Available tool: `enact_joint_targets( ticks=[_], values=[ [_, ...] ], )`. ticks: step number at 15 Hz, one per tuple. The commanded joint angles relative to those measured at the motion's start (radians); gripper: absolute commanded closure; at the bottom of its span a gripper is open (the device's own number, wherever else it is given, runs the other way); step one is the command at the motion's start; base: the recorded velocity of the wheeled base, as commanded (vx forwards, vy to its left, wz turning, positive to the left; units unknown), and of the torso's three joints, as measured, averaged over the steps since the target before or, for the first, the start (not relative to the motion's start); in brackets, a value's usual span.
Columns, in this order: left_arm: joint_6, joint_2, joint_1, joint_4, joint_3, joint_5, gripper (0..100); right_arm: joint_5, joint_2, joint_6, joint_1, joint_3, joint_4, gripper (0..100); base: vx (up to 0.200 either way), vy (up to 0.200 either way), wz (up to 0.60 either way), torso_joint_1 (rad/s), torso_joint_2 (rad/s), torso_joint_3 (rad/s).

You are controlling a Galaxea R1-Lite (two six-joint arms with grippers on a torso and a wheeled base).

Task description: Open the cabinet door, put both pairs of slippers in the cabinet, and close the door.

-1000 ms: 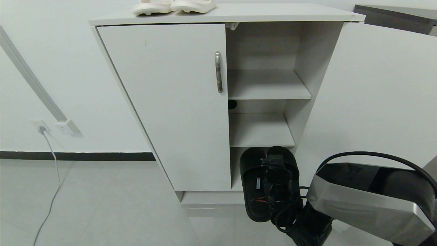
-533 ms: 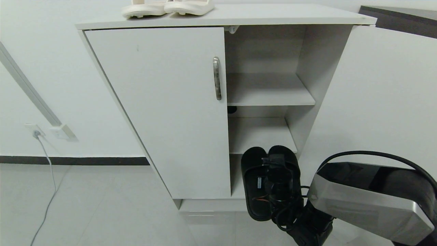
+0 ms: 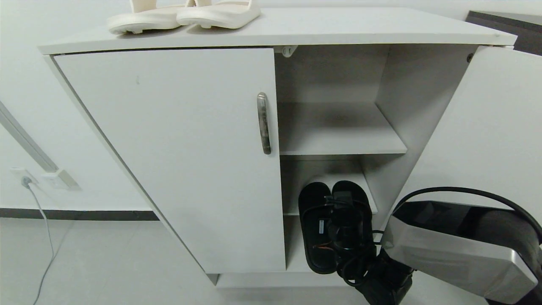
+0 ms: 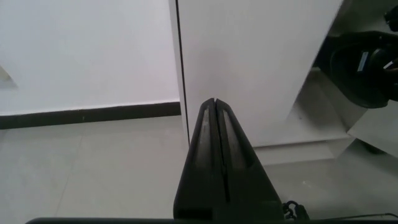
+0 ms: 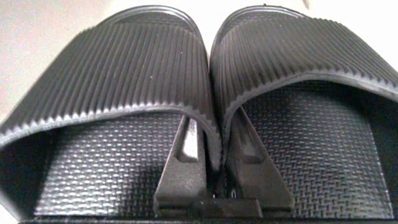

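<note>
A pair of black slippers (image 3: 328, 226) hung in the lower centre-right of the head view, pinched in the right gripper (image 5: 215, 140) in front of the open right half of a white cabinet (image 3: 338, 27). The two slippers sat side by side and touching, footbeds facing the camera. Their long axes ran nearly straight up the frame, with one end of each pointing toward the cabinet opening and the other down toward the arm. Up close, each slipper showed a broad strap with fine ribbing over a footbed stamped in a small diamond grid. A small pale label marked the footbed of the slipper nearer the frame's centre. The right gripper's two fingers (image 5: 186, 146) reached under the straps, one into each slipper, and clamped the two touching inner walls between them. The pair overlapped the lower shelf (image 3: 291, 197) and the bottom compartment in the picture. Whether they had crossed the cabinet's front edge could not be told.

The upper shelf (image 3: 338, 131) lay bare above them. The right door (image 3: 495, 135) stood swung wide at the frame's right edge, while the left door (image 3: 169, 161) was closed, its metal handle (image 3: 263, 123) upright near the centre. A pair of cream slippers (image 3: 182, 17) rested on the cabinet top at the upper left, lying across the frame.

The left gripper (image 4: 214, 109) was held well above the grey floor (image 4: 93, 168), pointing level toward the cabinet, its fingers pressed together on nothing.
</note>
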Motion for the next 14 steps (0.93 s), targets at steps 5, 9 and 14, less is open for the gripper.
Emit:
enact_joint_targets(
  ticks=[5,9,14],
  values=[
    [0.0,0.001,0.0,0.0,0.0,0.0,100,0.12,0.003,0.002,-0.052,-0.075,0.088,100,0.0,0.0,0.0,0.0,0.0,0.0],
    [0.0,0.001,0.0,0.0,0.0,0.0,100,0.121,0.05,0.002,-0.086,-0.279,0.27,100,0.0,0.0,0.0,0.0,0.0,0.0],
    [0.0,0.001,0.0,0.0,-0.001,0.0,100,0.12,0.115,0.002,-0.126,-0.506,0.413,100,0.0,0.0,0.0,0.0,0.0,0.0]
  ],
)
